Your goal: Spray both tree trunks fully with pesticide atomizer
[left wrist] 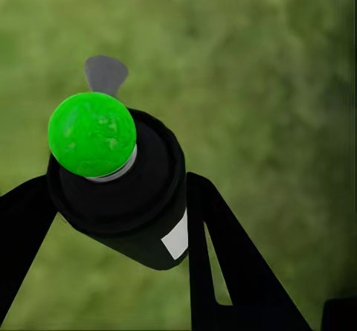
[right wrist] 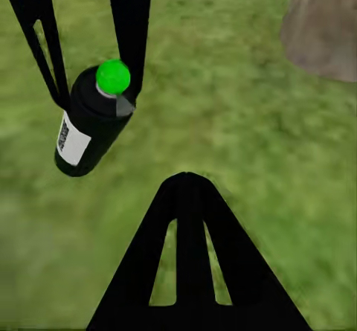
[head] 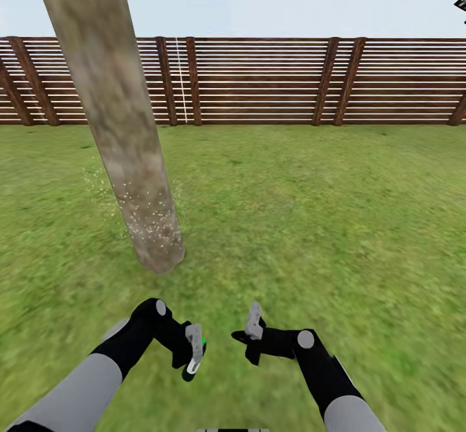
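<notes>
Two grippers hang low over the lawn (head: pixel 310 225), close to each other. The left gripper (head: pixel 193 353) has its fingers (left wrist: pixel 230 271) closed on the atomizer (left wrist: pixel 123 190), which sits between them above the grass. It is a small black cylinder with a round bright-green cap (left wrist: pixel 92 134) on a thin pale collar, a grey nozzle tab (left wrist: pixel 105 73) poking out past the cap, and a white label (right wrist: pixel 72 141) with dark print on its side. Seen from the right wrist, the bottle (right wrist: pixel 91 126) hangs tilted between the two flat black fingers. The right gripper (head: pixel 254 326) holds nothing; its two black, cut-out fingers show, shut together into one triangle.

Ahead and to the left rises the trunk (head: pixel 116 114), a thick smooth column mottled grey-brown and beige, leaning in the head view. Fine white specks (head: pixel 145 215) dot its lower part and the grass just beside it. The lawn is blurry, patchy green. A brown fence (head: pixel 259 82) of horizontal slats and slanted posts closes the far side under a pale sky.
</notes>
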